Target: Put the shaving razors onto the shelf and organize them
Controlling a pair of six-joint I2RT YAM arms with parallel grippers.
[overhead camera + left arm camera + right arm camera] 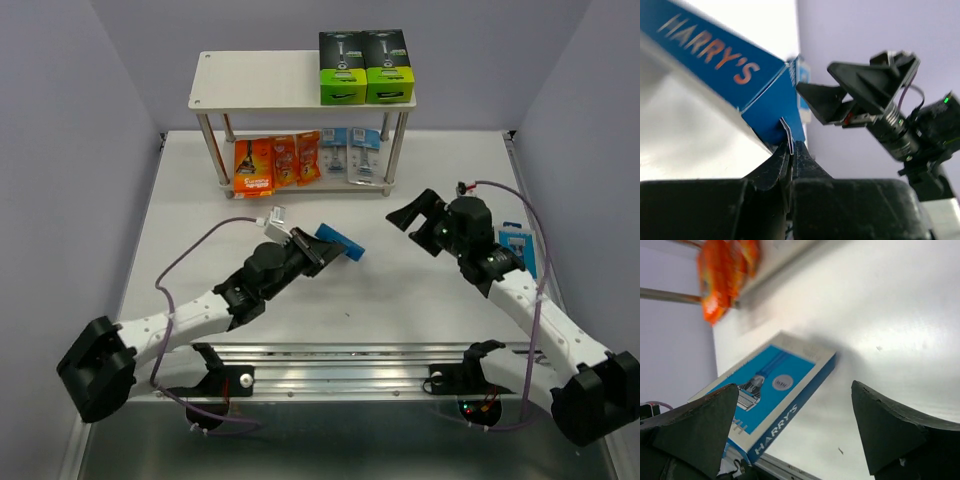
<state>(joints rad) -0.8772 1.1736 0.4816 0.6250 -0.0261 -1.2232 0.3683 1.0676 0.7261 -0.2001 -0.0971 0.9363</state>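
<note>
The left hand (318, 250) sits just left of the middle of the top view. Its fingers (777, 167) are drawn almost together, pinching a thin end flap of a blue box (338, 243). In the left wrist view the box runs from the upper left corner down to the fingertips. Its long side reads "HARRY'S", with pale letters shading to orange at the last few. In the right wrist view the same box fills the lower left. It has a white-framed front with a picture of a razor, a small round grey badge too blurred to read, and "HARRY'S" again in white along the blue edge. It throws a shadow on the desk (400, 290), but I cannot tell whether it touches the surface.

The right hand (413, 210) is right of centre, its fingers spread wide with nothing between them, pointing toward the blue box and apart from it. A second blue pack (520, 240) lies on the desk at the right, partly under the right arm.

The shelf (255, 80) stands at the upper middle. Two black-and-green boxes (366, 68) stand side by side, touching, at the right end of its top board. On the lower board are orange packs (275, 163) at the left and light-blue cards (350, 153) at the right. The print on all of these is too small to read.
</note>
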